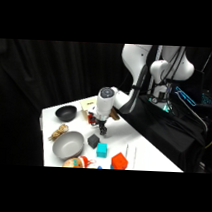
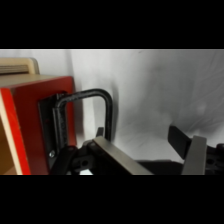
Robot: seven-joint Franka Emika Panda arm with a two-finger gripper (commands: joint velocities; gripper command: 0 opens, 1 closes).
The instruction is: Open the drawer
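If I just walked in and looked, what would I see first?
First, the big white robot arm bending down from the upper right, its claw low over the middle of the white table. In the wrist view, a bright red drawer with a black loop handle fills the left side, right by the claw. Near the table's front edge sit a grey bowl, a teal cube and an orange-red block.

Red drawer (image 2: 30, 125) front with black handle (image 2: 82, 117); white bench (image 1: 147, 153); teal cube (image 1: 101, 150); grey bowl (image 1: 68, 145); black bowl (image 1: 66, 113).
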